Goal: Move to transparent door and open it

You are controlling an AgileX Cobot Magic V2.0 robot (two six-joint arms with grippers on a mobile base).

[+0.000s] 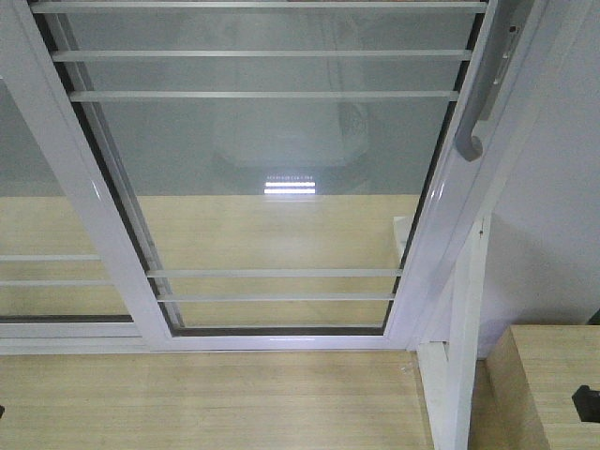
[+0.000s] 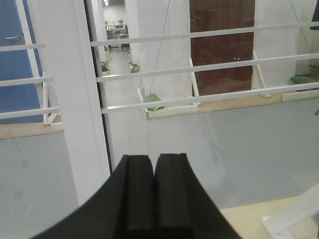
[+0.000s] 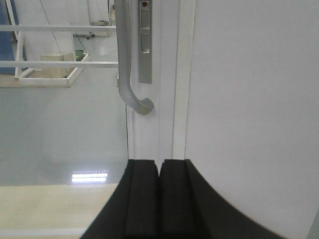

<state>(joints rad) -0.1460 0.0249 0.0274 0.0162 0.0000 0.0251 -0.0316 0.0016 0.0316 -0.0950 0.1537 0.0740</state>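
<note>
The transparent door fills the front view: clear glass in a white frame, crossed by thin white bars. Its curved silver handle sits on the right stile, and the right wrist view shows this handle up close beside a slim lock plate. My right gripper is shut and empty, below and slightly right of the handle's hooked end, apart from it. My left gripper is also shut on nothing, facing the door's glass beside a white upright.
A second barred glass panel overlaps behind on the left. A white wall and a white frame post stand to the right, with a pale wooden box at the lower right. Wooden flooring runs below the sill.
</note>
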